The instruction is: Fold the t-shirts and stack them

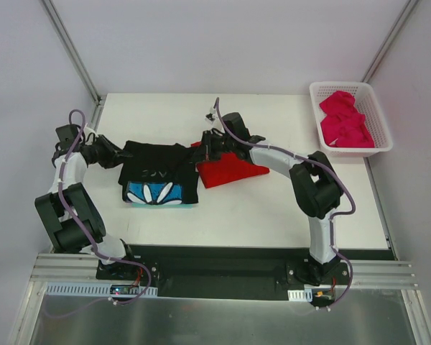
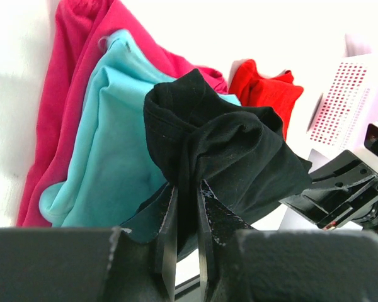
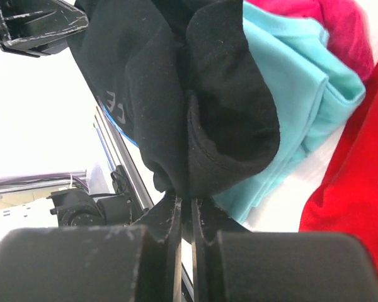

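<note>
Over the worktop, seen from above, the black t-shirt with its blue-and-white flower print lies left of centre, stretched between the two arms. The left fingers grip its left edge and the right fingers grip its right edge. A red t-shirt lies crumpled just beside it on the right, partly under the right arm. Well apart, at the far right corner, a white lattice basket holds bunched pink t-shirts.

From the left wrist, the left fingers are pressed nearly together, pinching a bunched fold of the black t-shirt, which rises above them. Behind it lie a turquoise garment and, beneath that, a magenta-pink t-shirt. Farther off are the red t-shirt and the basket.

From the right wrist, the right fingers are closed to a thin slit, pinching a rolled edge of the black t-shirt. The turquoise garment lies under it, the magenta-pink t-shirt shows at the top right, and the red t-shirt fills the right edge.
</note>
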`<state>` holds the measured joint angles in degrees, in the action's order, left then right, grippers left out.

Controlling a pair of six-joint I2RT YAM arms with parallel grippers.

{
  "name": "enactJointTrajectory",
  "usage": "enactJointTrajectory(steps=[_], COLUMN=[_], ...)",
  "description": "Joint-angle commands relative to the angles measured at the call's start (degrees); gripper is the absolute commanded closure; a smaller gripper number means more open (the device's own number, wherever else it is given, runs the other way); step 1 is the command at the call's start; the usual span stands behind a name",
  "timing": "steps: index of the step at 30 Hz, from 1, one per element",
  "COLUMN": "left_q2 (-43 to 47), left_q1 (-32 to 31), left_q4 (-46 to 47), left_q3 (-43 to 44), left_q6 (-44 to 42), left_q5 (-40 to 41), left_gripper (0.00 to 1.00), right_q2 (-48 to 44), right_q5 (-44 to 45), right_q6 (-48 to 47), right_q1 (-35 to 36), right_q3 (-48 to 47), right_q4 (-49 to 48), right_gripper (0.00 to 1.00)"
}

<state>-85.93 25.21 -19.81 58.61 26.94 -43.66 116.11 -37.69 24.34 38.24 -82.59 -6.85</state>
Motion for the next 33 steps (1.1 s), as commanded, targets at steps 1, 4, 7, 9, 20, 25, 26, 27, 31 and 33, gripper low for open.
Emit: enactJointTrajectory(steps=[1,4,7,9,20,25,26,27,31,33], left_q2=[-0.90,-1.96,-2.92,-3.80,-6.18,-7.41,-7.67,-8.11,-8.99,-9.60], left_q1=[0.19,0.28,0.19,0.19,0.19,0.28,0.28,0.19,0.28,0.28], left_q4=[0.21,0.21,0.21,0.21,1.27,1.97,2.06,2.32,3.02,3.81], left_q3=[4.40,5.46,5.81,5.90,5.55,5.38,5.37,5.46,5.73,6.16], left_q6=[1.36,1.19,1.01,0.83,0.40,0.31,0.31,0.31,0.66,0.92], left_q5=[-3.01,-3.10,-3.01,-2.92,-2.66,-2.66,-2.40,-2.48,-1.87,-0.91], left_gripper=[1.00,1.00,1.00,1.00,1.00,1.00,1.00,1.00,1.00,1.00], right_q2=[-0.10,0.78,1.74,2.71,4.21,5.08,5.52,5.79,6.49,6.93], right_q5=[0.08,-0.01,0.08,-0.27,-0.63,-0.80,-0.89,-0.98,-1.07,-1.42], right_q6=[-1.66,-1.66,-1.75,-1.66,-2.19,-2.72,-2.80,-2.63,-3.07,-3.42], right_q1=[-0.88,-1.15,-1.24,-1.41,-1.41,-1.41,-1.41,-1.41,-1.41,-1.50], right_q3=[-5.65,-7.40,-8.38,-8.82,-8.29,-8.64,-8.73,-8.73,-9.08,-9.35], right_q4=[1.49,2.10,2.63,2.81,2.72,2.72,2.72,2.63,2.72,2.81], right_gripper=[0.99,0.99,0.99,0.99,0.99,0.99,0.99,0.99,0.97,0.96])
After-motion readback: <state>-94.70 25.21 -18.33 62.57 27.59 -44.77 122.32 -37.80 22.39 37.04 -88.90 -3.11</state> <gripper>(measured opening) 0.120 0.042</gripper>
